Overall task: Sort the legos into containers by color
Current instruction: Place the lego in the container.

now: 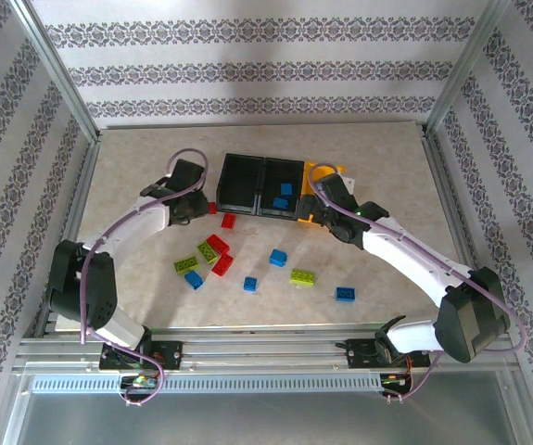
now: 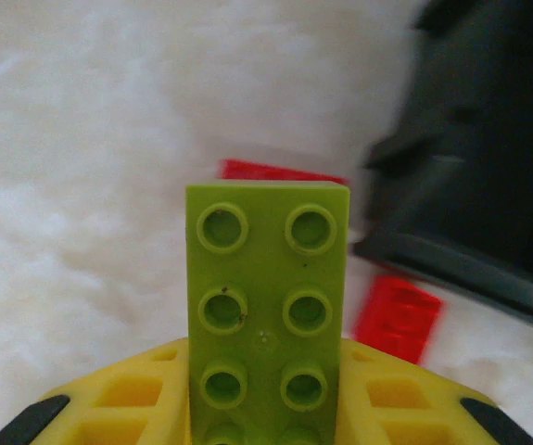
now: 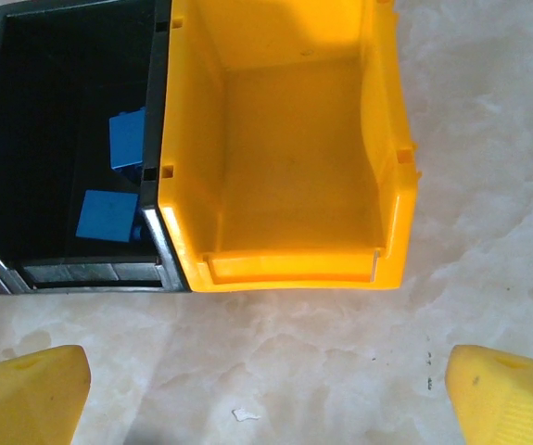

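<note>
Left wrist view: the left gripper is clamped on a lime green studded plastic brick. It pinches the brick's near end, so most of it juts forward above the pale marbled table. A red brick lies just ahead, beside the left black plastic bin at the table's far middle. The middle black bin already holds blue bricks, and the yellow-orange bin is empty. The right gripper hovers in front of it with its jaws spread wide, carrying nothing.

The green brick should probably go in one of the two bins without blue. Because the grip sits on one end, the brick could pivot, so the carry wants to be slow and level. It should clear the bin wall fully and be released low inside.
</note>
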Controlling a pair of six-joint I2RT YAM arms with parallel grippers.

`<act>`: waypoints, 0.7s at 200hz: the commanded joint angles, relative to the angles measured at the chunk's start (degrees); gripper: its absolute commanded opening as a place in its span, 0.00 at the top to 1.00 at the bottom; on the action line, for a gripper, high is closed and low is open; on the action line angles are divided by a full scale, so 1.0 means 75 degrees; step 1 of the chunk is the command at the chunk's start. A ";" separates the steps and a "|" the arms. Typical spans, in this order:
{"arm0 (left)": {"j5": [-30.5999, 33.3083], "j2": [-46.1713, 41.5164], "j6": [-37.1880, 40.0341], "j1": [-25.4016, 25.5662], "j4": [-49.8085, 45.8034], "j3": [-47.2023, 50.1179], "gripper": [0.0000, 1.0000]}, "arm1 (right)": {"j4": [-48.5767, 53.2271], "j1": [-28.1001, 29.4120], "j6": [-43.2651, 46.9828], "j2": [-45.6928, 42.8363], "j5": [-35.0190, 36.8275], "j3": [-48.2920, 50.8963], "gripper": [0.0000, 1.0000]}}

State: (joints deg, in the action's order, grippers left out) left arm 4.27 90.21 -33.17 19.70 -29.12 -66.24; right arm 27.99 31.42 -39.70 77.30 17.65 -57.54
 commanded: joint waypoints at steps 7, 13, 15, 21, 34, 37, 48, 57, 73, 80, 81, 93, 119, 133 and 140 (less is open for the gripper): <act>-0.0019 0.0868 0.0423 0.0568 -0.0164 -0.1159 0.73 | 0.0085 0.0100 -0.0190 -0.0040 0.0224 0.0084 0.02; -0.0036 0.1068 0.0486 0.0645 -0.0167 -0.1408 0.73 | 0.0109 0.0098 -0.0202 -0.0052 0.0223 0.0111 0.02; -0.0041 0.1139 0.0509 0.0663 -0.0179 -0.1489 0.73 | 0.0111 0.0099 -0.0211 -0.0061 0.0230 0.0113 0.02; -0.0025 0.1334 0.0561 0.0716 -0.0166 -0.1716 0.73 | 0.0123 0.0099 -0.0225 -0.0080 0.0234 0.0137 0.02; -0.0039 0.1732 0.0708 0.0795 -0.0155 -0.2165 0.73 | 0.0156 0.0095 -0.0269 -0.0132 0.0246 0.0214 0.02; -0.0042 0.1826 0.0724 0.0806 -0.0168 -0.2271 0.73 | 0.0159 0.0106 -0.0281 -0.0149 0.0248 0.0233 0.02; -0.0074 0.2167 0.0803 0.0812 -0.0234 -0.2641 0.73 | 0.0170 0.0108 -0.0327 -0.0197 0.0260 0.0294 0.02; -0.0098 0.2450 0.0853 0.0819 -0.0281 -0.2918 0.73 | 0.0169 0.0100 -0.0352 -0.0232 0.0272 0.0341 0.02; -0.0136 0.2883 0.0918 0.0822 -0.0421 -0.3371 0.73 | 0.0194 0.0111 -0.0388 -0.0268 0.0251 0.0372 0.02; -0.0136 0.3031 0.0921 0.0821 -0.0438 -0.3516 0.73 | 0.0216 0.0107 -0.0407 -0.0264 0.0236 0.0383 0.02; -0.0136 0.3048 0.0926 0.0825 -0.0445 -0.3541 0.73 | 0.0223 0.0109 -0.0410 -0.0258 0.0236 0.0383 0.02; -0.0104 0.3244 0.0921 0.0827 -0.0475 -0.3729 0.72 | 0.0260 0.0124 -0.0464 -0.0251 0.0210 0.0405 0.02; -0.0076 0.3517 0.0856 0.0837 -0.0498 -0.3922 0.69 | 0.0311 0.0203 -0.0604 -0.0201 0.0187 0.0517 0.02; -0.0118 0.3568 0.0804 0.0842 -0.0453 -0.3918 0.64 | 0.0345 0.0248 -0.0676 -0.0177 0.0169 0.0576 0.02; -0.0145 0.3587 0.0773 0.0843 -0.0442 -0.3927 0.60 | 0.0352 0.0279 -0.0685 -0.0166 0.0149 0.0608 0.02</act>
State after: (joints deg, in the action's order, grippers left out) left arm 3.38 116.22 -27.64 25.52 -30.55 -93.69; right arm 28.86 32.56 -43.11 76.62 18.00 -54.17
